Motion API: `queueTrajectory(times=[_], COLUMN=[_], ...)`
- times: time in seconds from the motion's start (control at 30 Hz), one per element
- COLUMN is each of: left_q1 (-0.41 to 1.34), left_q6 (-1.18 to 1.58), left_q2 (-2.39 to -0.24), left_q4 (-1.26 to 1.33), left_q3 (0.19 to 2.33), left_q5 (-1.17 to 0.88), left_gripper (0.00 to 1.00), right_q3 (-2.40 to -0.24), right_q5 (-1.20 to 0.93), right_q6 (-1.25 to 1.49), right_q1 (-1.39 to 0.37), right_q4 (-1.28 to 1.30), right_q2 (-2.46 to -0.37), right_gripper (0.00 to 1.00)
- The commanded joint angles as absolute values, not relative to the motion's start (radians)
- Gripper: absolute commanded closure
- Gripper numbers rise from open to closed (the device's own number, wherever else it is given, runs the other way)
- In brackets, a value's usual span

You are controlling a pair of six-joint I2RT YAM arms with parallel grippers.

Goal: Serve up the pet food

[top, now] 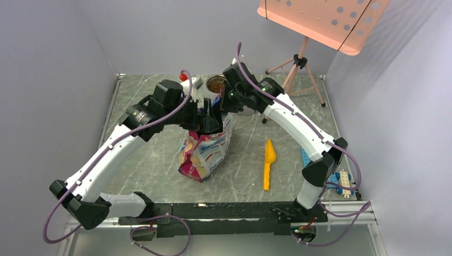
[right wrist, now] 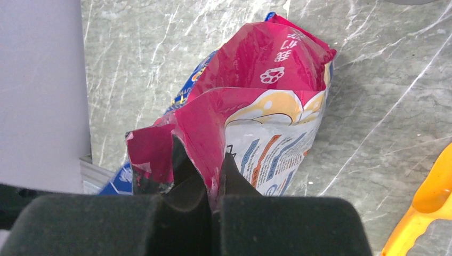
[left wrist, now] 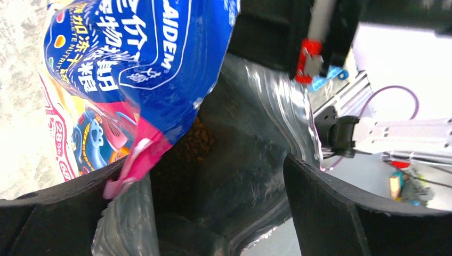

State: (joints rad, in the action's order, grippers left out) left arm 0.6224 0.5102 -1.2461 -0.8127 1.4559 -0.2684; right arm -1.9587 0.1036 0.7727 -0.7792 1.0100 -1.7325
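Dark-brown pet food [left wrist: 198, 140], pink-and-blue printed bag [top: 205, 152], yellow scoop [top: 269, 160], grey-veined table [top: 154, 160]

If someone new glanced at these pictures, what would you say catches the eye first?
The colourful bag standing mid-table, with both arms bent over its open mouth; the right fingers pinch its pink rim. To its right a yellow scoop lies flat, and brown pet food shows inside the bag.

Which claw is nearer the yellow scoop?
Right, narrowly. The right claw pinches the bag at its rim, toward the scoop; the left claw, open, sits at the bag mouth, farther away.
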Motion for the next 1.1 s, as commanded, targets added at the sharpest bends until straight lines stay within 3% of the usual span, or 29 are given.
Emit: queueTrajectory(times=[0.0,0.37,0.67,0.97,1.07], left_q1=[0.730,0.824,0.825,0.824,0.824], left_q6=[0.429,0.413,0.415,0.479,0.476], left_q2=[-1.239,-1.069,-0.958,-0.942,-0.956], left_q4=[-0.826,-0.891,-0.918,-1.068,-1.055], left_q3=[1.519,1.481,1.457,1.443,1.435], left_q5=[-0.222,0.184,0.038,0.042,0.021], left_gripper=[0.01,0.02,0.13,0.51,0.37], right_q3=[-2.049,-2.038,-2.066,-2.050,-2.044], right_q5=[0.026,-0.038,-0.074,-0.079,-0.077], right_q6=[0.866,0.865,0.874,0.901,0.908], right_q1=[-0.754,-0.703,-0.684,-0.684,-0.685], right_q4=[0.697,0.701,0.711,0.706,0.704], right_q2=[-1.623,-1.630,-1.665,-1.672,-1.671], right_gripper=[1.00,1.00,1.00,1.00,1.00])
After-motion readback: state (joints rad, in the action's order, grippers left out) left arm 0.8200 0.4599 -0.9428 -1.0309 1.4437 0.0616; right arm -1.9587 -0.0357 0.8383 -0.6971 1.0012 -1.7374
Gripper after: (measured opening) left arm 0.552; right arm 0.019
